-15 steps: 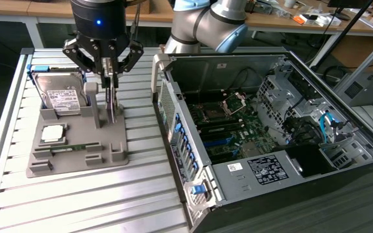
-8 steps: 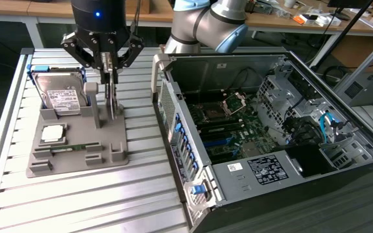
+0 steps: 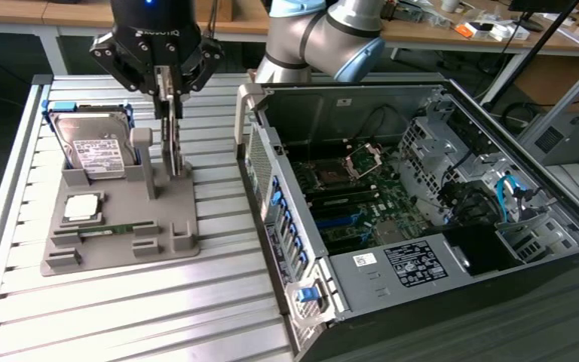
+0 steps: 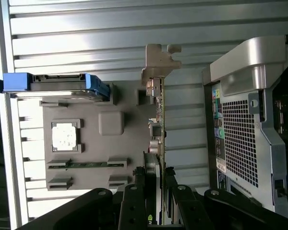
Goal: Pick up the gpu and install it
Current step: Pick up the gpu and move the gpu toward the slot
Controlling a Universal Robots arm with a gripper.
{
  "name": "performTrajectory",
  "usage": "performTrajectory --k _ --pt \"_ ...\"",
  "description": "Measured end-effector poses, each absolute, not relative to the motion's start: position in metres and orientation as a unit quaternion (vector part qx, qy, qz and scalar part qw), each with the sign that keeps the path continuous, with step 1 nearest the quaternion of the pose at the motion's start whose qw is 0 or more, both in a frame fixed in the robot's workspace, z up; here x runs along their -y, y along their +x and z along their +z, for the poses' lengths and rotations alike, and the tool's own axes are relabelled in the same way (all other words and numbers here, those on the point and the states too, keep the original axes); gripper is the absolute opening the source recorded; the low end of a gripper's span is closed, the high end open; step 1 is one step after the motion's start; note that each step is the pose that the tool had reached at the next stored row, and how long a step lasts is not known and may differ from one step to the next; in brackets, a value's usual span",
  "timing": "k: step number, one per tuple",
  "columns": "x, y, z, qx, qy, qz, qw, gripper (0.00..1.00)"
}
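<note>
End effector [image 3: 170, 94] points straight down, clamping the gpu [image 3: 177, 147] (standing upright).

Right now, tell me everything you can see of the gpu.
The gpu is a thin flat card seen edge-on, a dark greenish board with small parts along it and a pale metal bracket at one end. It stands upright on its long edge over the grey holder. The gripper is closed on its upper edge, a finger on each face. It is apart from the computer case.
</note>
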State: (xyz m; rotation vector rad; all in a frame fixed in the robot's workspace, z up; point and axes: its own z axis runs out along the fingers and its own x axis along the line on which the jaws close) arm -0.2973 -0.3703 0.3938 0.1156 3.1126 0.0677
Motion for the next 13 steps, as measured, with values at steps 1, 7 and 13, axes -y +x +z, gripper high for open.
performTrajectory --k 1,7,13 --pt "0.37 -0.297 0.396 -0.999 0.037 0.022 0.013 0.27" --pt "0.37 -0.297 0.409 -0.999 0.037 0.022 0.013 0.27" --pt "0.37 -0.297 0.424 -0.999 0.037 0.022 0.013 0.27"
